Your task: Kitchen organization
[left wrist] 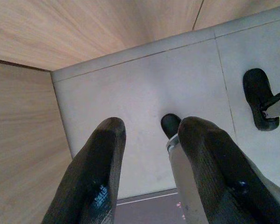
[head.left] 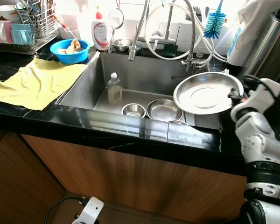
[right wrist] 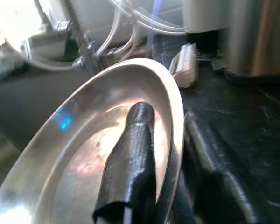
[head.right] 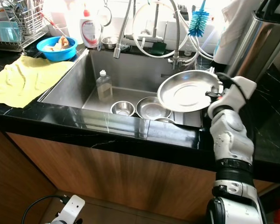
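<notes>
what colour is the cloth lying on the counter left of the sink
Yellow. The flat cloth on the black counter shows best in the left eye view.

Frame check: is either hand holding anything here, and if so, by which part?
The right hand holds the steel plate by its right rim, one finger inside, above the sink. The left hand holds nothing.

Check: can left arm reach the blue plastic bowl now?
Probably not as it stands. The left end effector hangs low by the cabinet, pointing at the floor; the blue plastic bowl sits far back on the black countertop.
</notes>
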`<state>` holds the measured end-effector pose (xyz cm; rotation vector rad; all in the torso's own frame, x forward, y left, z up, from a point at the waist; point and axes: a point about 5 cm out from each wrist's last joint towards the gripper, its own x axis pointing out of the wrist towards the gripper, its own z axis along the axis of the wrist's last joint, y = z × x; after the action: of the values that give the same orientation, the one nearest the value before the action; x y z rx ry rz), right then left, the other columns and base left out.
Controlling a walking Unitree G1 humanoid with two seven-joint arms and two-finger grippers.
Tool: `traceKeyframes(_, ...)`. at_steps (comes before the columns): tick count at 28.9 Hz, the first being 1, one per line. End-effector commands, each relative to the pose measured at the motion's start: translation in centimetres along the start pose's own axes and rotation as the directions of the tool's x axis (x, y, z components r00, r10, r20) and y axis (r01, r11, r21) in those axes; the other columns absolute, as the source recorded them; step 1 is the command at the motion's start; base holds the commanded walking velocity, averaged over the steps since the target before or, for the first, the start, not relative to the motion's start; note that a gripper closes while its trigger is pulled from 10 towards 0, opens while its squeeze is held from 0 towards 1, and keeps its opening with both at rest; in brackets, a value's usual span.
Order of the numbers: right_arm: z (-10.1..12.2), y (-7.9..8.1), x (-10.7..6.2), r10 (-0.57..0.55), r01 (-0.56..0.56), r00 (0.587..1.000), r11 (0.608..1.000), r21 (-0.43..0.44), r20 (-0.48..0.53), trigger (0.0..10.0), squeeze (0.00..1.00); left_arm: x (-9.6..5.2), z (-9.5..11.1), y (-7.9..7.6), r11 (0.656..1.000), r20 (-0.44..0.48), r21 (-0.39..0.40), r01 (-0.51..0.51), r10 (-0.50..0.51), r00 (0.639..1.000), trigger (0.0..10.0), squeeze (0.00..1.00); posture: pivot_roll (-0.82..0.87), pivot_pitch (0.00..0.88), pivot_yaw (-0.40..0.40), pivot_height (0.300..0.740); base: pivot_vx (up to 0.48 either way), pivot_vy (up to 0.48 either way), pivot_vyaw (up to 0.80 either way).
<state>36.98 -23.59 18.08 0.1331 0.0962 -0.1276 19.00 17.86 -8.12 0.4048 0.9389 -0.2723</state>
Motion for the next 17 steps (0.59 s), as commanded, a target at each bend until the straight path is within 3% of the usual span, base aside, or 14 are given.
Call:
traceKeyframes(1,0.1,0.7,0.5,0.036,-0.036,0.999,0.996,-0.085,-0.002,10.0,0.0,0.0,0.0,-0.1,1.0,-0.001,0.012,-0.003,0.003,1.0,10.0,0.0,-0.12,0.004,-0.061,0.74,0.0,0.0,0.0)
traceKeyframes(11,-1.2,1.2,1.4,0.07,-0.077,0.996,0.987,-0.14,-0.054,10.0,0.01,0.0,0.0,-0.2,1.0,0.0,0.007,-0.004,0.004,1.0,10.0,0.0,-0.12,0.003,-0.065,0.74,0.0,0.0,0.0)
traceKeyframes(12,-1.3,1.3,1.5,0.078,-0.086,0.995,0.984,-0.154,-0.058,10.0,0.98,0.0,0.0,-0.2,1.0,0.0,0.007,-0.004,0.004,1.0,10.0,0.0,-0.12,0.003,-0.065,0.74,0.0,0.0,0.0)
traceKeyframes(17,-1.4,1.6,1.8,0.088,-0.097,0.994,0.982,-0.165,-0.06,10.0,1.0,0.0,0.0,-0.2,1.0,0.0,0.006,-0.005,0.005,1.0,10.0,0.0,-0.11,0.004,-0.067,0.74,0.0,0.0,0.0)
